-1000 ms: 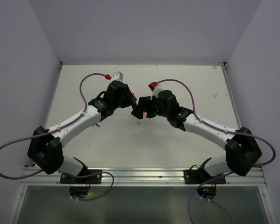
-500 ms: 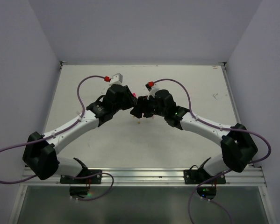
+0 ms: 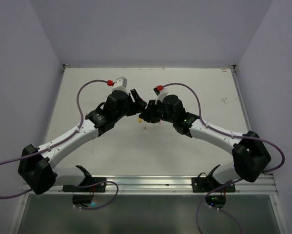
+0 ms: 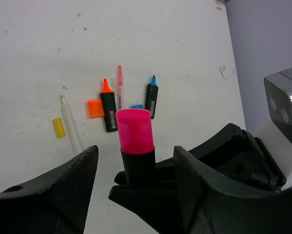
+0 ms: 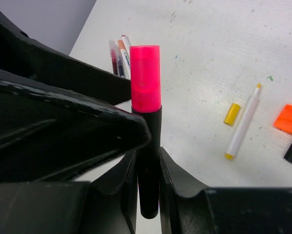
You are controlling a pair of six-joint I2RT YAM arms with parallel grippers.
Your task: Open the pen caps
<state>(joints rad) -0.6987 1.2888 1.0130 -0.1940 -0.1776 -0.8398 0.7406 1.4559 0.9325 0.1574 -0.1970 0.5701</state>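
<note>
A stubby black highlighter with its pink cap on stands upright, and my right gripper is shut on its black body. In the left wrist view the same pink cap rises between the fingers of my left gripper, which is open and touches neither side of it. From above, the left gripper and the right gripper meet over the middle of the table. Loose on the table lie an orange cap, a blue cap and a yellow cap.
Beside the loose caps lie an uncapped orange-tipped highlighter, a blue-tipped highlighter, a thin pink pen and a white pen. More thin pens lie behind the left finger in the right wrist view. The table is white.
The right gripper has shut on the highlighter's body. The left gripper has opened and let go of it. The left arm's elbow has swung down and to the left.
</note>
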